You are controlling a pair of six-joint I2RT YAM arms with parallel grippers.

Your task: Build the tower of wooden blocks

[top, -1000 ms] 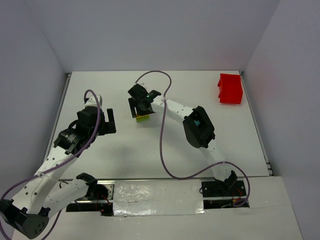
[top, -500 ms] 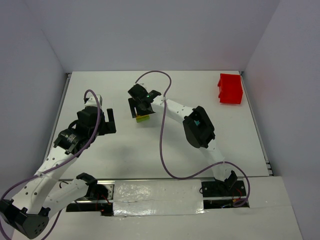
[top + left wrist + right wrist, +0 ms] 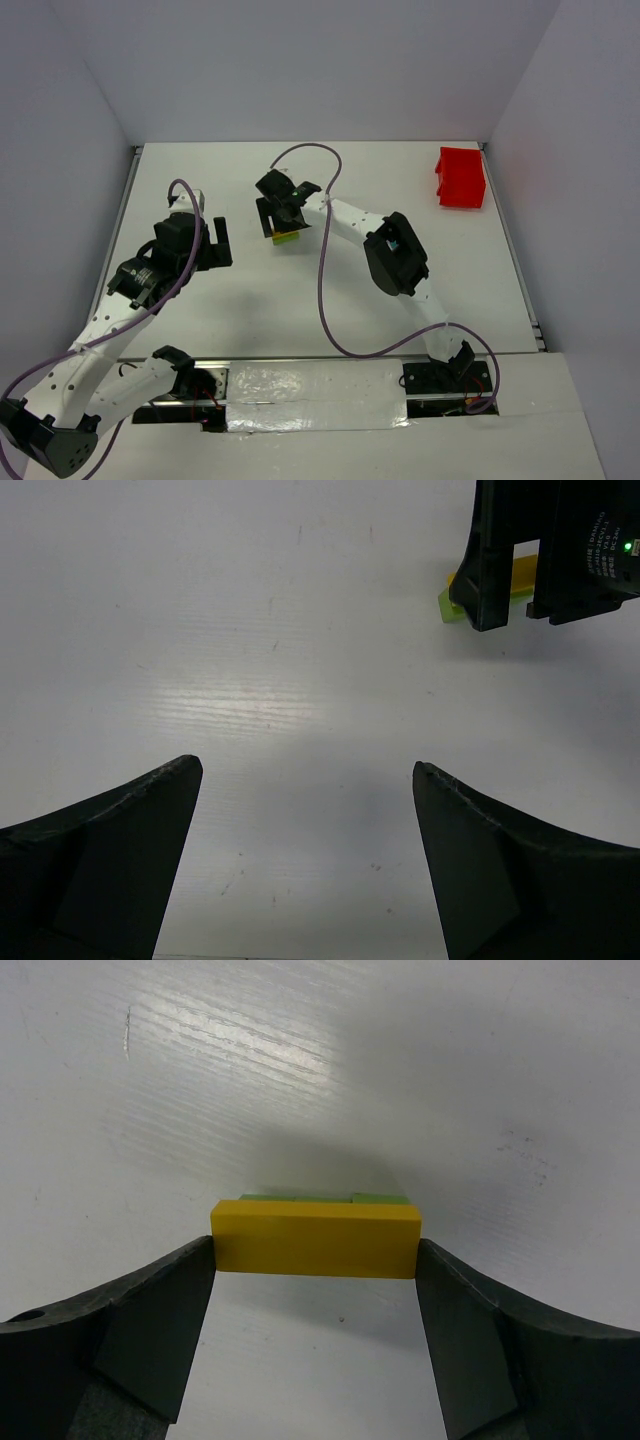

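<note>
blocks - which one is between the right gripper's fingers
The yellow block: its ends meet both fingers of the right gripper. The green blocks only peek out from behind it.

Plain white table [image 3: 230, 300], a bit scuffed up close. Sitting on it: tiny block pile [image 3: 286, 237] around mid-table, yellow bar [image 3: 315, 1240] on top of a green block [image 3: 380, 1198], and a red bin [image 3: 461, 178] way off in the far right corner.

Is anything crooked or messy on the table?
Nothing stands out. The yellow block lies level on the green base, between the right tool's fingers. The red bin sits by the far right edge.
</note>
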